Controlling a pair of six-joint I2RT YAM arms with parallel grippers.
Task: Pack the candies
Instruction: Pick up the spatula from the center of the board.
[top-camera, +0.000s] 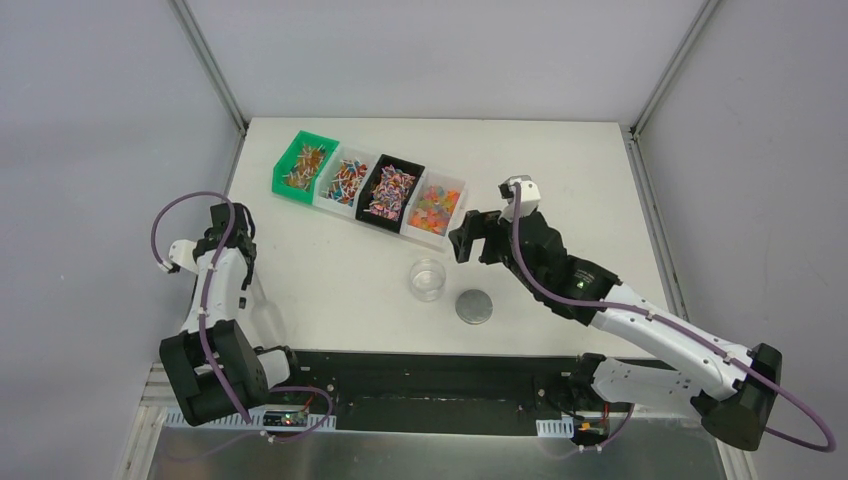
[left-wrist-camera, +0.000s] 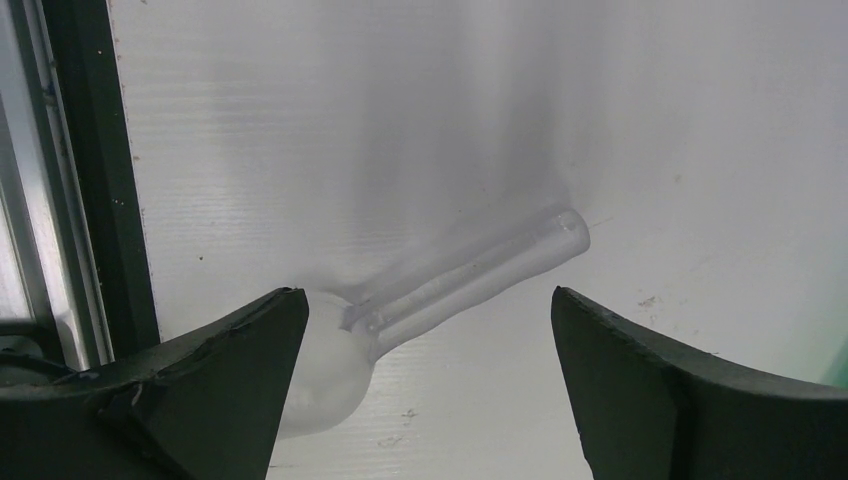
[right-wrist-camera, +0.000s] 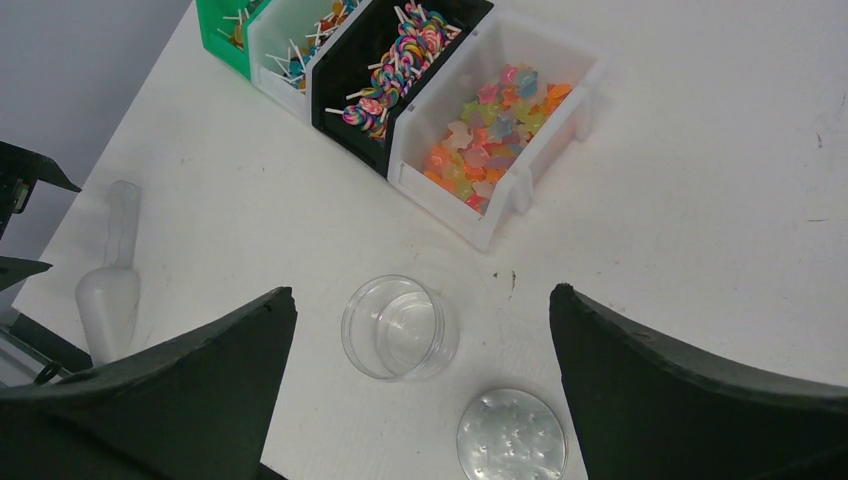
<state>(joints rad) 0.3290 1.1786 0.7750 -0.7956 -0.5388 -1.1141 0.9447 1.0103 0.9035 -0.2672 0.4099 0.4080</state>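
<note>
Orange, pink and yellow candies (right-wrist-camera: 487, 125) lie loose in the right-end bin (right-wrist-camera: 450, 205) of a row of four. The other bins (top-camera: 282, 186) hold what look like small sweets on sticks. I can see none in the jar (right-wrist-camera: 398, 327), which stands open in front of the row with its lid (right-wrist-camera: 511, 436) flat just beside it. I judge packing not yet begun.

My right gripper (right-wrist-camera: 420, 291) hangs above the jar, jaws spread wide, holding nothing. My left gripper (left-wrist-camera: 425, 298) is spread just as wide and empty, poised over the scoop (left-wrist-camera: 470, 272), which lies on the table (left-wrist-camera: 700, 150) at the left, well apart from the bins.

I reckon the candies are light and small, and apt to roll or slip out from between two fingers. The gummy ones are probably soft and perhaps tacky. Pinching them singly looks a poor bet. I would take the scoop by its stiff handle, across the width, and keep the bowl level. It is smooth clear plastic, likely slippery, so the hold wants to be firm and centred.
</note>
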